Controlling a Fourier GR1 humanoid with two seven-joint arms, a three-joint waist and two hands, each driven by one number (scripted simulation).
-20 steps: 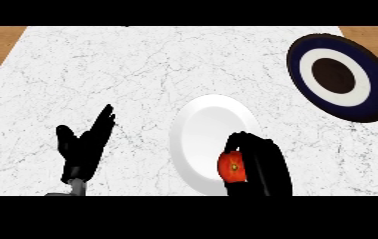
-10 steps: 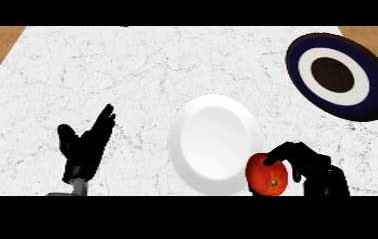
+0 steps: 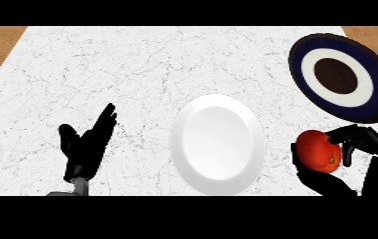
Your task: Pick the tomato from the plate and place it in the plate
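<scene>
Tomato (image 3: 319, 150) in my right robot hand (image 3: 347, 155), fingers curled round it, right of the white plate (image 3: 218, 143); left robot hand (image 3: 87, 145) open, resting.

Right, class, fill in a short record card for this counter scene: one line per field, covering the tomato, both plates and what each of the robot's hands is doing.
tomato: held off the plates, right of the white plate
right hand: curled round the tomato
left hand: open, resting at lower left, fingers up
white plate: centre of the counter, nothing on it
dark blue plate: upper right, white ring and dark centre
counter: white marble pattern
</scene>
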